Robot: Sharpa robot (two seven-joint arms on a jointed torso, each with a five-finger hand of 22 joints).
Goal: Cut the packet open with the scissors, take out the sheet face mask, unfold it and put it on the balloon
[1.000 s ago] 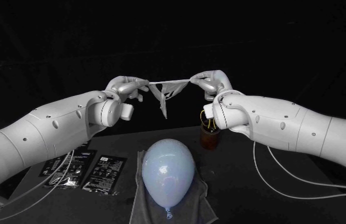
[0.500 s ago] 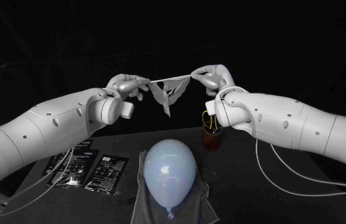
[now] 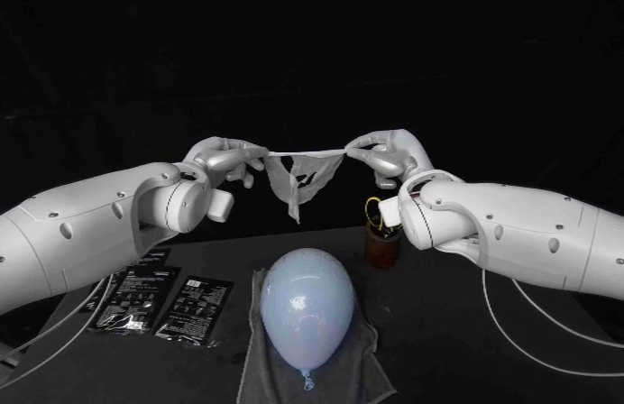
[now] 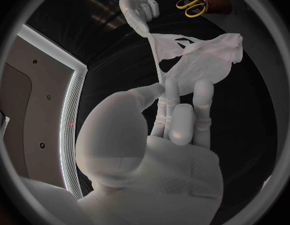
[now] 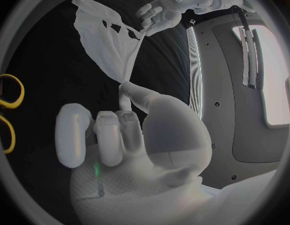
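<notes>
While left hand (image 3: 224, 159) and right hand (image 3: 388, 154) pinch the crumpled white sheet mask (image 3: 302, 177) between them, note the pale oval balloon (image 3: 307, 305) below, long axis crosswise to the mask's span

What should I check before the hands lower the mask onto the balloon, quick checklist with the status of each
1. Left hand pinches one end of the sheet face mask: ok.
2. Right hand pinches the other end: ok.
3. Mask spread flat: not ok. The top edge is stretched between the hands, but the rest hangs bunched and creased.
4. Balloon in place under the mask, lying on the grey cloth: ok.
5. Scissors out of the way, standing in the brown cup behind the balloon: ok.
6. Eye and mouth openings lined up with the balloon: cannot tell.
</notes>
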